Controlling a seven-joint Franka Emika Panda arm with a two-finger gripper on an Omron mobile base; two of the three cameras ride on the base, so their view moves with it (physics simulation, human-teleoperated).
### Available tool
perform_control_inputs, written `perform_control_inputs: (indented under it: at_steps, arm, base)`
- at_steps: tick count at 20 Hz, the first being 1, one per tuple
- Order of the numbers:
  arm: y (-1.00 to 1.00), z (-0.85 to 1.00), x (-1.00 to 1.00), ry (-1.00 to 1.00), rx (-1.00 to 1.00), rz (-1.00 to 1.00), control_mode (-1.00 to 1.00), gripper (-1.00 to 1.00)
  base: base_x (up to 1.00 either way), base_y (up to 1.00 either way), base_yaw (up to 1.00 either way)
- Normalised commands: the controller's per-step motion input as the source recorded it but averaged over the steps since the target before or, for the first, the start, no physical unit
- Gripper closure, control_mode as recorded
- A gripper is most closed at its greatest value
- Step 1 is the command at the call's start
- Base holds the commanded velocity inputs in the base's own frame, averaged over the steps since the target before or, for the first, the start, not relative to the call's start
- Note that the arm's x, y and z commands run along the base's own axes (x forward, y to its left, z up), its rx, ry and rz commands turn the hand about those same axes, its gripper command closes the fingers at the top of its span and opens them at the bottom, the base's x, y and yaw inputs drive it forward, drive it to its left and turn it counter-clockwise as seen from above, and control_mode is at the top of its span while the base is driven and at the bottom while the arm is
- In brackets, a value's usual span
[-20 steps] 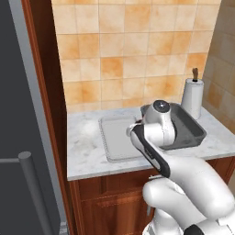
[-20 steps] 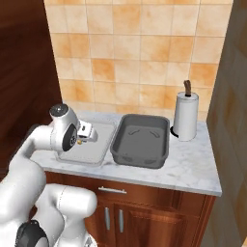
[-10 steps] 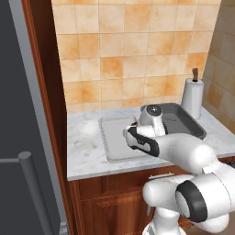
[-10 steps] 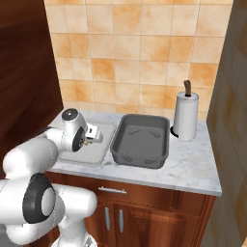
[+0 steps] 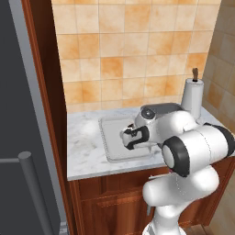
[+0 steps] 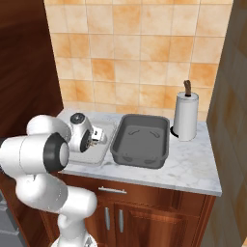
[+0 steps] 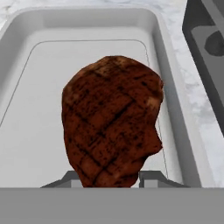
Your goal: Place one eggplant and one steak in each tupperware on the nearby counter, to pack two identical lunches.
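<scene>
Right now the claw (image 7: 111,177) is clamped on a steak (image 7: 113,144), its two dark tips pinching the lower end so that the meat stands up away from the fingers. Held this way, the steak's long axis runs out along the claw's own line, with the broader, rounded end farthest from the tips and a small notch on one flank. It hangs over the pale grey-white tupperware (image 7: 26,131), above the tray's bare floor and not yet resting on it. I judge the piece light and fairly stiff (it keeps its shape without drooping), with a seared, cross-hatched face that should give some grip; a pinch across its thin faces near one end, as here, looks sound. Beside the pale tray, toward the paper-towel roll (image 6: 185,116), sits the dark grey tupperware (image 6: 140,140), both on the marbled desk (image 5: 85,147).
</scene>
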Motion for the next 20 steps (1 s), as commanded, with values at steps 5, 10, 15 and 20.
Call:
perform_control_inputs:
  at_steps: [5, 10, 15, 20]
  arm:
    - [0.00, -0.45, 0.44, 0.00, 0.00, 0.00, -1.00, 1.00]
    - [0.13, -0.17, 0.48, 0.04, 0.00, 0.00, -1.00, -1.00]
    - [0.40, 0.47, 0.17, 0.02, -0.01, -0.01, -1.00, -1.00]
    - [0.14, 0.92, -0.02, 0.00, -0.06, -0.02, -1.00, -1.00]
  base:
    - [0.00, 0.00, 0.00]
    - [0.00, 0.00, 0.00]
    - [0.00, 0.00, 0.00]
    - [0.00, 0.00, 0.00]
